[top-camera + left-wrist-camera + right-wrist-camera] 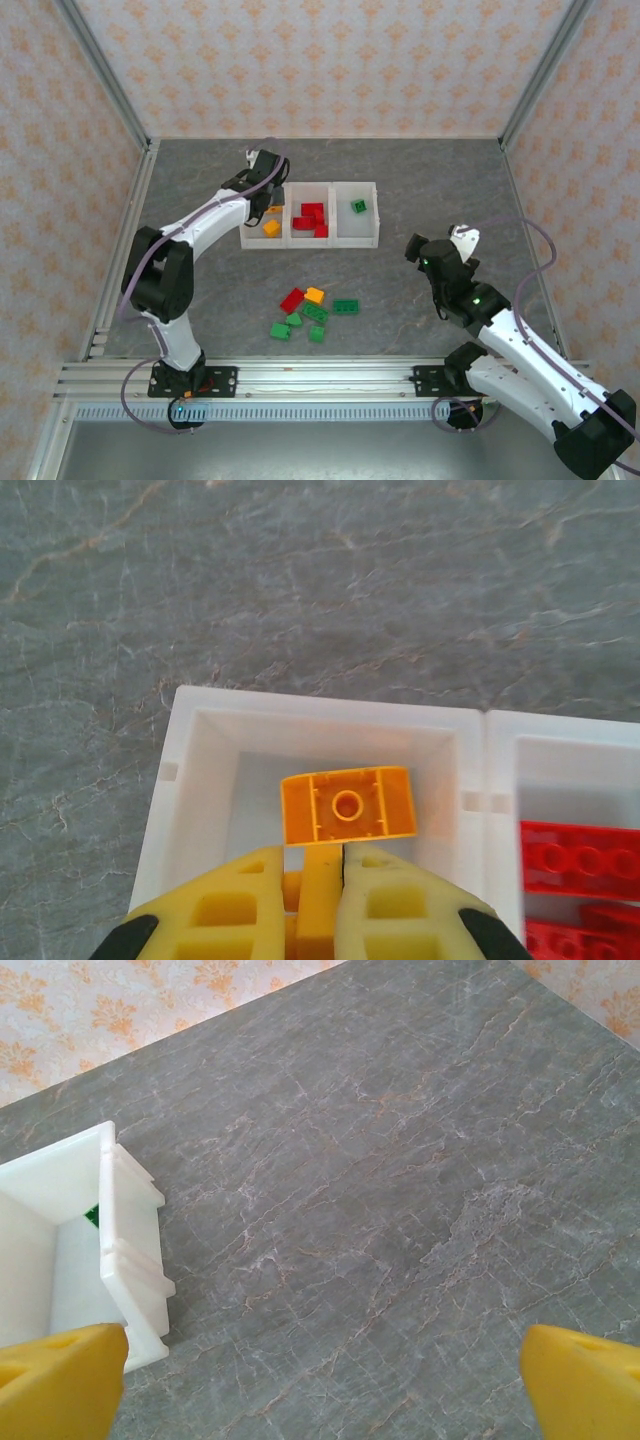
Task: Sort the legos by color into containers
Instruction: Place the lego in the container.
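**Orange brick held over left bin: release pending, several hazards noted**

Hazards. The left gripper (318, 852) holds an orange brick (320, 890) over the left bin (190, 780) of the containers (340, 243). In my judgement the release is the main risk. The brick is pinched on edge by a narrow part, so it may cling to one pad. It may also tumble and bounce off the second orange brick (271, 228) lying in that bin.

In the top view the fingers stand close to the bin walls. A sideways exit could catch the rim and shift the joined row. That would disturb the red bricks (310, 218) in the middle bin and the green brick (359, 206) in the right one.

The right gripper (322, 1360) hovers over bare table (400, 1160), just beside the right end of the row. If both arms go for the loose legos (315, 312) at once, they may crowd each other.

Position. The left jaws are closed tight on the orange brick, which sits between the pads and inside the bin's outline. A wider orange face (347, 805) with a round tube shows just beyond the fingertips. I cannot tell whether it belongs to the held brick or is a separate one. The right jaws stand wide apart with nothing between them. The loose legos lie on the table between the arms, well apart from both grippers.
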You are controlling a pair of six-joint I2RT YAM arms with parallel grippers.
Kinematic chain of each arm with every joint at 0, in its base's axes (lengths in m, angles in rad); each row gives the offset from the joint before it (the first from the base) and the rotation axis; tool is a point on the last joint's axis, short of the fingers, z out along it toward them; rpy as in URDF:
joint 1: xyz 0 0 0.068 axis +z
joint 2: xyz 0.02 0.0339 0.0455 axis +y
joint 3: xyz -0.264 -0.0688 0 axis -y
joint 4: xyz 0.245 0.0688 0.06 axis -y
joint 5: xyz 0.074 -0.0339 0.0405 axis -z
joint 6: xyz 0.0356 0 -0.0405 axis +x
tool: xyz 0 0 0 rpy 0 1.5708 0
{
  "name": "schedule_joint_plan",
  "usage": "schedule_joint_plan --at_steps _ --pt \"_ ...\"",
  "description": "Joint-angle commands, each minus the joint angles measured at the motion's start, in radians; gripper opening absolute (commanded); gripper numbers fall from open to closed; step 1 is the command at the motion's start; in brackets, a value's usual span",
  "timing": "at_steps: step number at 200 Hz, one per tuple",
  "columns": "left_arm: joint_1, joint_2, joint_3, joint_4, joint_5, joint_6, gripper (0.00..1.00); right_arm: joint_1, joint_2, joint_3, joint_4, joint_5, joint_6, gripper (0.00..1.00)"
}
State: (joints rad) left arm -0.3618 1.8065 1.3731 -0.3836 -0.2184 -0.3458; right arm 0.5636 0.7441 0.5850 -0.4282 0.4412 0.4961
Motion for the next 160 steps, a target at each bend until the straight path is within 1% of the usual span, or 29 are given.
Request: schedule_joint_plan --at_steps 1,7,20,34,40,50,78,93,106,116,133,138,148,160 --pt "0.017 0.021 0.026 0.034 -0.026 -0.001 0.01 -0.004 0.008 0.035 -0.024 0.042 -0.014 1.00" --pt "0.019 0.026 0.026 0.035 -0.034 -0.002 0.04 -0.004 0.011 0.036 -0.024 0.042 -0.018 1.00" --pt "0.020 0.038 0.030 0.034 -0.049 -0.002 0.17 -0.004 0.018 0.038 -0.018 0.033 -0.027 1.00" --pt "0.027 0.048 0.034 0.028 -0.053 -0.011 0.23 -0.004 0.026 0.036 -0.005 0.022 -0.036 1.00" --pt "0.031 0.049 0.034 0.029 -0.052 -0.013 0.28 -0.004 0.029 0.036 -0.002 0.021 -0.036 1.00" --pt "0.036 0.050 0.033 0.029 -0.051 -0.015 0.32 -0.004 0.038 0.039 0.003 0.015 -0.042 1.00" --pt "0.040 0.018 0.010 0.038 -0.054 -0.030 0.54 -0.004 0.062 0.052 0.003 -0.003 -0.048 1.00" --pt "0.039 -0.028 -0.030 0.059 -0.022 -0.041 0.60 -0.004 0.071 0.049 0.017 -0.027 -0.057 1.00" --pt "0.040 -0.081 -0.083 0.089 0.022 -0.046 0.67 -0.004 0.078 0.051 0.034 -0.079 -0.072 1.00" --pt "0.040 -0.120 -0.119 0.099 0.049 -0.051 0.75 -0.004 0.090 0.060 0.042 -0.133 -0.086 1.00" --pt "0.039 -0.183 -0.173 0.099 0.086 -0.065 0.93 -0.004 0.126 0.087 0.035 -0.197 -0.099 1.00" --pt "0.040 -0.204 -0.193 0.101 0.098 -0.072 0.97 -0.004 0.140 0.096 0.030 -0.213 -0.102 1.00" --pt "0.038 -0.249 -0.246 0.121 0.127 -0.079 0.98 -0.004 0.168 0.115 0.021 -0.244 -0.106 1.00" --pt "0.038 -0.320 -0.337 0.189 0.176 -0.093 0.98 -0.004 0.203 0.139 0.011 -0.285 -0.110 1.00"
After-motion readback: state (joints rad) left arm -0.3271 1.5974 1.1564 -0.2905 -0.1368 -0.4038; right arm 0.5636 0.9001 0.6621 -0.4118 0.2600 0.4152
